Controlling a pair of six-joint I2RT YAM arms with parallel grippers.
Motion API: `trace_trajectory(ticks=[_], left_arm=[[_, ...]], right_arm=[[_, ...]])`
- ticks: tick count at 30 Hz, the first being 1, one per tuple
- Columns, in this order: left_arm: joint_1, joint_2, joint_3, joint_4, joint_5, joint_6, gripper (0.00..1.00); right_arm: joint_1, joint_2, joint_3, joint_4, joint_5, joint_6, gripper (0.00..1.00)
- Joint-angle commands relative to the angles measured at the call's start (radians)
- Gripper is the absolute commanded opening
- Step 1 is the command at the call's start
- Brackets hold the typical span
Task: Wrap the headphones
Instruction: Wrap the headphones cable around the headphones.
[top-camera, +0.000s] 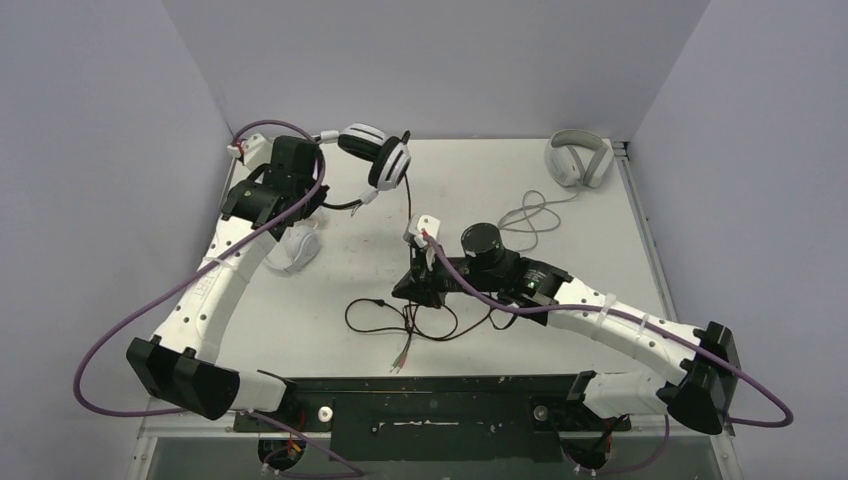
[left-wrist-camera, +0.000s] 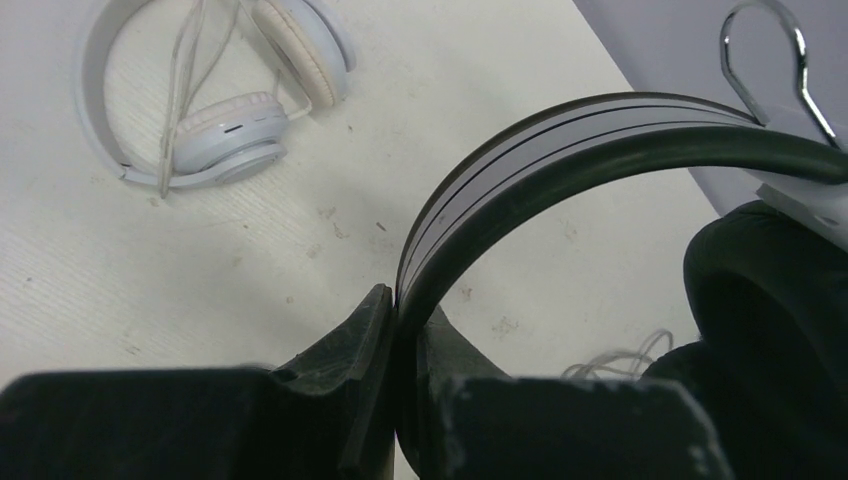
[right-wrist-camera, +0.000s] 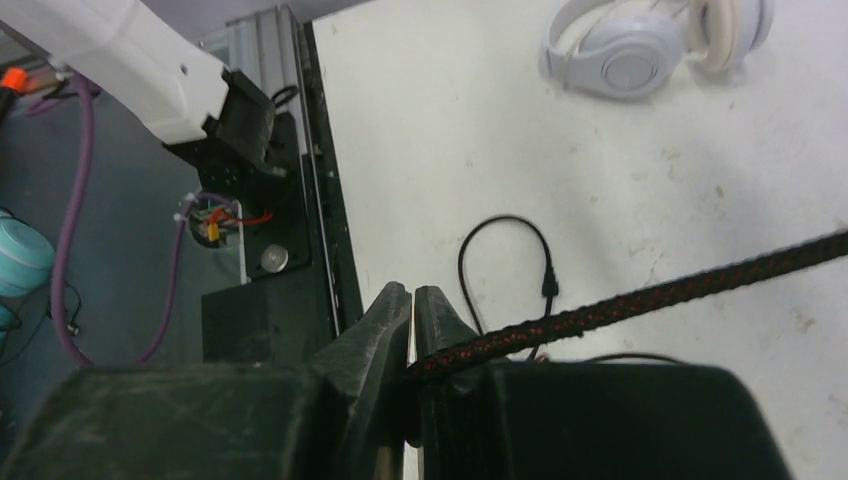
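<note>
Headphones (top-camera: 385, 158), black-and-white plastic, clamped by my left gripper (left-wrist-camera: 396, 305); right gripper (right-wrist-camera: 412, 300) pinches their braided black cable (right-wrist-camera: 650, 292); overpulling may slip it.

The right hand (right-wrist-camera: 412, 330) has its jaws pinched together on a black braided cable (right-wrist-camera: 650, 298) flecked with red, stretched taut above the desk (right-wrist-camera: 450, 120). Beneath it curls a thin black lead (right-wrist-camera: 500, 225) with a plug. The white headphones (right-wrist-camera: 640, 50) lie farther in from the desk's near edge, where the left arm (right-wrist-camera: 120, 60) is mounted.
</note>
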Motion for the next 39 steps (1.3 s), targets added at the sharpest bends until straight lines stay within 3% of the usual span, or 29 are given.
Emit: trace_trajectory(ticks=[1,5,10,14,19,23,29,39], left_arm=[[0.025,-0.021,0.159,0.087,0.179,-0.09,0.0],[0.025,0.005,0.216,0.071,0.288,-0.139,0.0],[0.025,-0.019,0.158,0.144,0.342,-0.185,0.0],[0.025,-0.017,0.106,0.151,0.342,-0.208,0.0],[0.026,-0.003,0.042,0.228,0.503,-0.228,0.0],[0.026,0.0,0.035,0.229,0.576,-0.208,0.0],[0.024,-0.024,-0.03,0.255,0.687,-0.179,0.0],[0.025,-0.012,-0.043,0.209,0.831,-0.027,0.0]], right_arm=[[-0.004,-0.004,-0.128,0.12,-0.007,0.04,0.0],[0.001,0.063,-0.217,0.261,-0.045,0.081,0.0],[0.009,0.182,-0.222,0.376,-0.077,0.129,0.0],[0.034,0.247,-0.158,0.396,-0.093,0.137,0.0],[0.044,0.29,-0.091,0.372,-0.098,0.104,0.0],[0.034,0.33,-0.08,0.389,-0.097,0.071,0.0],[-0.038,0.393,-0.107,0.525,-0.234,0.113,0.0],[-0.155,0.363,-0.138,0.5,-0.325,0.06,0.0]])
